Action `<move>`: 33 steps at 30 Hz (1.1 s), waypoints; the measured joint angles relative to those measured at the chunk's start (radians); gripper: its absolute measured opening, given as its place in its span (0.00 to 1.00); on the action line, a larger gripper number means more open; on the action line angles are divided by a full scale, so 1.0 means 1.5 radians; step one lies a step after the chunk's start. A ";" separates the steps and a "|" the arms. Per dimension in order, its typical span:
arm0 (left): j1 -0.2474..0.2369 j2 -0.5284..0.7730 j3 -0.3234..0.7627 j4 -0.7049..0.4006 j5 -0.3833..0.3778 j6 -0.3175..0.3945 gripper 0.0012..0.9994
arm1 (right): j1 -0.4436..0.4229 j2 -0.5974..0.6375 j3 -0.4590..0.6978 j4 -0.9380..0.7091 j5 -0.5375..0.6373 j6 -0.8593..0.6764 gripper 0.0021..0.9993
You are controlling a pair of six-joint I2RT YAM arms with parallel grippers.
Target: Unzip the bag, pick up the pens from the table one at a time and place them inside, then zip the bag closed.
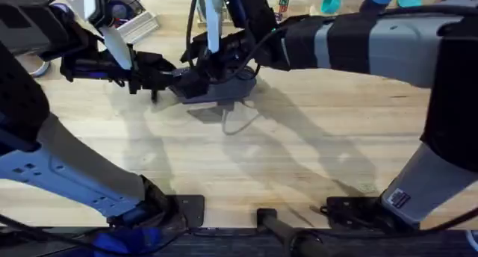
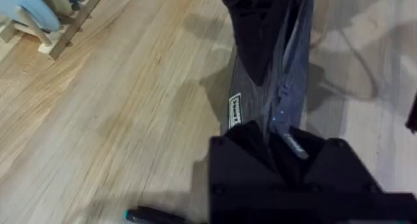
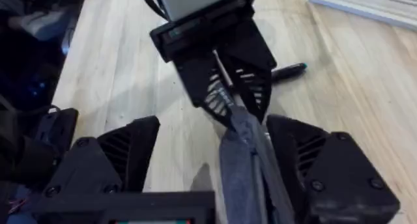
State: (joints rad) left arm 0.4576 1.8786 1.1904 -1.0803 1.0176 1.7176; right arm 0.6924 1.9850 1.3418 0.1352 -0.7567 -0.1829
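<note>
The left gripper (image 1: 166, 81) is pinching the left end of the bag (image 1: 216, 87), held up far and centre over the table (image 1: 299, 152). The right gripper (image 1: 216, 63) is straddling it, jaws apart. Unzipping seems underway; next, grip the pull tab. A pen (image 3: 288, 71) is lying nearby.

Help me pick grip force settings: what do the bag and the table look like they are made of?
The bag looks like soft woven fabric, grey-blue and matte: it folds and creases between the grippers, with a stitched zipper line and a small sewn label. The table looks like pale wood planks with a smooth, faintly glossy finish: grain lines and plank seams show, though it could be laminate.
</note>
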 joint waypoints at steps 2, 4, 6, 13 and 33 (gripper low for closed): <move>0.000 0.000 0.000 0.002 0.000 -0.002 0.19 | -0.003 0.000 0.000 0.000 0.000 0.000 1.00; 0.000 0.000 0.000 0.003 0.000 -0.003 0.31 | -0.007 0.000 0.000 0.000 0.000 0.000 1.00; 0.000 0.000 0.000 0.007 0.000 -0.002 0.50 | -0.008 0.000 0.000 0.000 0.000 0.000 1.00; 0.000 0.000 0.000 0.007 0.000 -0.005 0.99 | -0.011 0.000 0.000 0.000 0.000 0.000 1.00; 0.022 0.000 0.047 -0.035 -0.001 -0.020 0.99 | -0.059 -0.047 0.027 -0.036 0.077 0.023 1.00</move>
State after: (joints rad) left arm 0.4905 1.8786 1.2605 -1.1335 1.0168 1.6873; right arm 0.6041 1.9138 1.3821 0.0816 -0.6406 -0.1490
